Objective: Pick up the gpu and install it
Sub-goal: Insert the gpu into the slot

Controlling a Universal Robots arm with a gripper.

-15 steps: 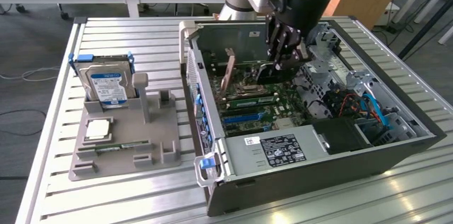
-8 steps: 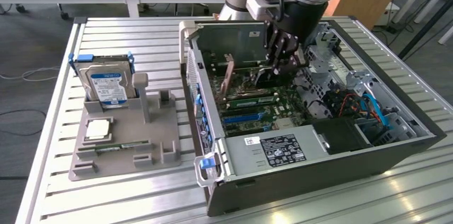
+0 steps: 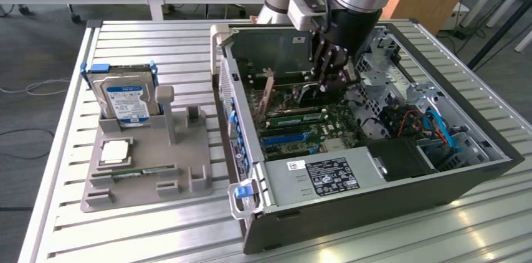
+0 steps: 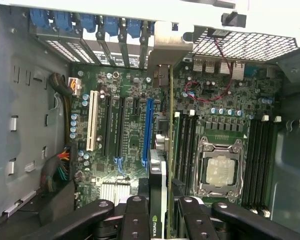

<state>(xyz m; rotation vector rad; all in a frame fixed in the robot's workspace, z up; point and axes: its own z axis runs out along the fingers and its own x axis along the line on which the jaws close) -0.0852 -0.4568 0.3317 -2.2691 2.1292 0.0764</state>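
Note:
My gripper reaches down into the open computer case and is shut on the gpu, a thin dark card with a brownish edge standing on edge over the motherboard. In the wrist view the gpu appears edge-on between the two black fingers, and its metal bracket is still a little way from the case's rear slot openings. The card sits just beside the long blue expansion slot. Whether its lower edge is in a slot I cannot tell.
A grey parts holder beside the case at the exterior view's left carries a silver blue-labelled hard drive, a CPU and a RAM stick. Inside the case are the power supply, drive cages and the CPU socket.

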